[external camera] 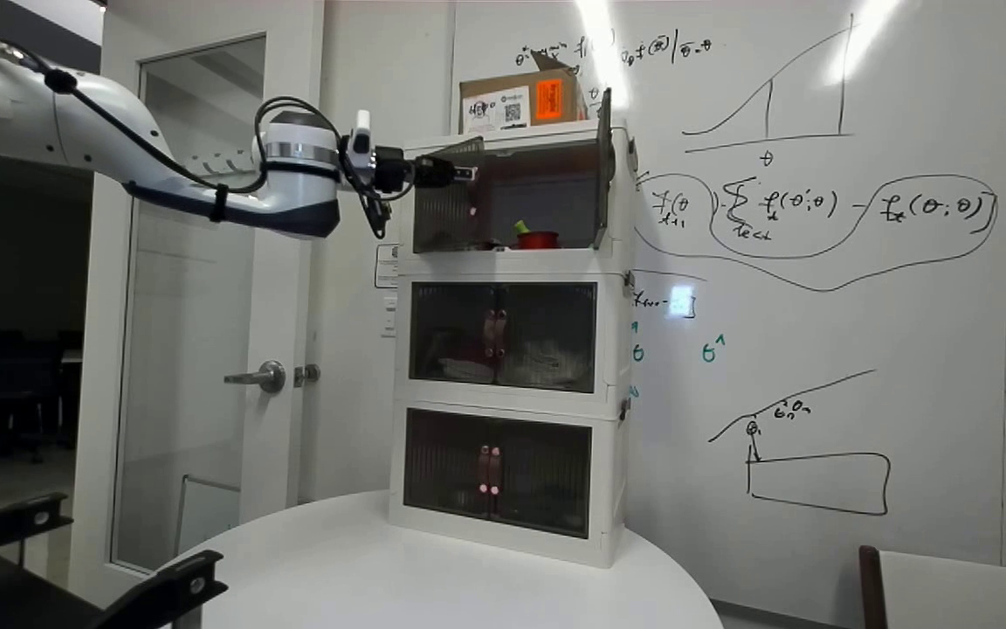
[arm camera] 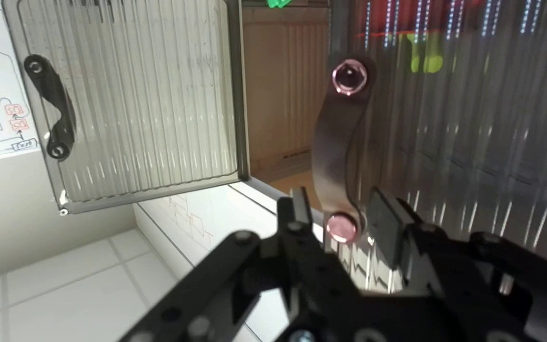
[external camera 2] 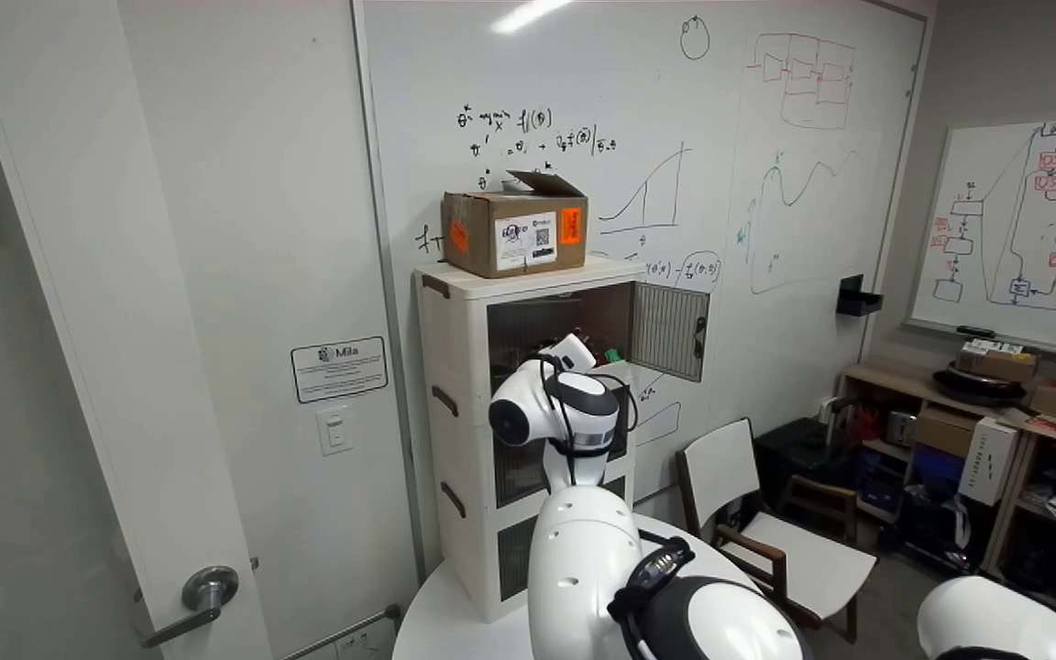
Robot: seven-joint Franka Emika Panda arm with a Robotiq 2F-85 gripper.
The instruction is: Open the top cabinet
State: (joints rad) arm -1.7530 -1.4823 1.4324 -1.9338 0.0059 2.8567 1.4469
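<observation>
We see the cabinet point(external camera: 547, 196) at the top of a stack of three, with the claw point(arm camera: 342, 211) directly in front of it. The claw is released: its fingers point(arm camera: 383, 228) stand apart, and in the wrist view one end of the handle point(arm camera: 330, 152) on the cabinet's near door point(external camera: 446, 210) shows in the gap. Whether either finger touches the handle, we cannot tell. The cabinet's swung-out door point(external camera 2: 670, 330) stands wide, and inside the cabinet we find a red pot point(external camera: 538, 240) with something yellow-green point(external camera: 521, 228) showing just above it.

On top of the cabinet sits a box point(external camera 2: 480, 225); its white label point(external camera 2: 525, 240) bears a QR code point(external camera 2: 542, 236) and handwriting point(external camera 2: 513, 233) too small for us to read, next to an orange sticker point(external camera 2: 571, 225). Behind the cabinet, the whiteboard point(external camera: 817, 323) has black formulas point(external camera: 740, 205) full of thetas, one seeming to read "argmin f(θ)", plus sketched curves point(external camera: 770, 81). On the wall point(external camera 2: 253, 275) beside the cabinet we can read "Mila" on a sign point(external camera 2: 338, 368); its smaller lines are too fine for us. Below the cabinet we see the middle unit point(external camera: 455, 306) and the bottom unit point(external camera: 547, 480), both closed, and under them a white table point(external camera: 468, 577).
</observation>
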